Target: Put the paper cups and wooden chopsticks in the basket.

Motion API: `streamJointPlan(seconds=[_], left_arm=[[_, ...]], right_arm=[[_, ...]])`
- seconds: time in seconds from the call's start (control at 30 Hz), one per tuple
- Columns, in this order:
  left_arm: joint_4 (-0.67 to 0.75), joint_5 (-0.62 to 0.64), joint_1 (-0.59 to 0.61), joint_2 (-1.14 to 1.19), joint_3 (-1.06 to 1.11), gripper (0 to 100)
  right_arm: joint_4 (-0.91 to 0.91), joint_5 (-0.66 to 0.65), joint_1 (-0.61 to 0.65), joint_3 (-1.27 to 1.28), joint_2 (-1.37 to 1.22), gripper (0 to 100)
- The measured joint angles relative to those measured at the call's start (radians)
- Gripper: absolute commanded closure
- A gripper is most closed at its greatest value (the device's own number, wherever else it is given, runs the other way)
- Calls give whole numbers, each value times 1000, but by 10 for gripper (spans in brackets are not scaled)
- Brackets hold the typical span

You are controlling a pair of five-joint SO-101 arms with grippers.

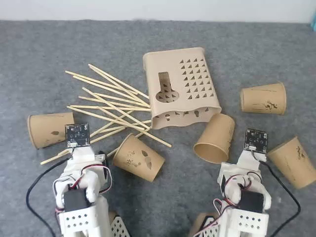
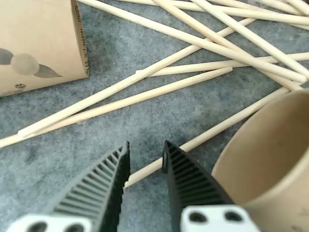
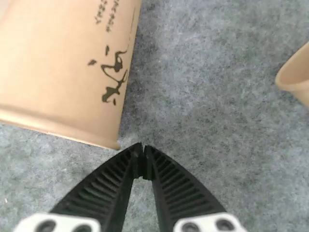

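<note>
1. Your left gripper (image 2: 146, 147) has its jaws a little apart with nothing between them, and hangs low over the grey carpet (image 2: 53, 159).
2. One chopstick (image 2: 207, 135) lies on the carpet right under those tips. It runs up beside the rim of the near cup (image 2: 270, 159), which lies on its side.
3. Your right gripper (image 3: 143, 151) has its jaws pressed together and empty. The tips are just beside the rim of the middle cup (image 3: 63, 67), also lying on its side.
4. From above, the loose chopsticks (image 1: 111, 101) lie crossed in a spread on the carpet. Several ends reach the basket (image 1: 180, 86), which lies tipped over with a perforated wall facing up.
5. All the cups lie on their sides outside the basket:
   - The left cup (image 1: 49, 129) is beside the left arm.
   - The far cup (image 1: 263, 98) is well to the right of the basket.
   - The right cup (image 1: 294, 161) is just beside the right arm.
</note>
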State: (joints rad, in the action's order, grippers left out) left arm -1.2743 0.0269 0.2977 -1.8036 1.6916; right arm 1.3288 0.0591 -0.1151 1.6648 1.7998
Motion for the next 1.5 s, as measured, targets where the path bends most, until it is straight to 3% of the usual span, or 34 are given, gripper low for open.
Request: streamJointPlan(seconds=[0.73, 0.97, 1.23, 1.5], left_arm=[[17, 0, 0, 0, 0, 891], [126, 5, 38, 0, -68, 891], [160, 2, -28, 0, -77, 891], [118, 2, -110, 0, -236, 891]], right_arm=[[-3, 0, -6, 0, 0, 992], [-38, -2, -153, -20, 2, 992], [-186, -279, -183, -21, 2, 992], [-201, -302, -183, -21, 2, 992]])
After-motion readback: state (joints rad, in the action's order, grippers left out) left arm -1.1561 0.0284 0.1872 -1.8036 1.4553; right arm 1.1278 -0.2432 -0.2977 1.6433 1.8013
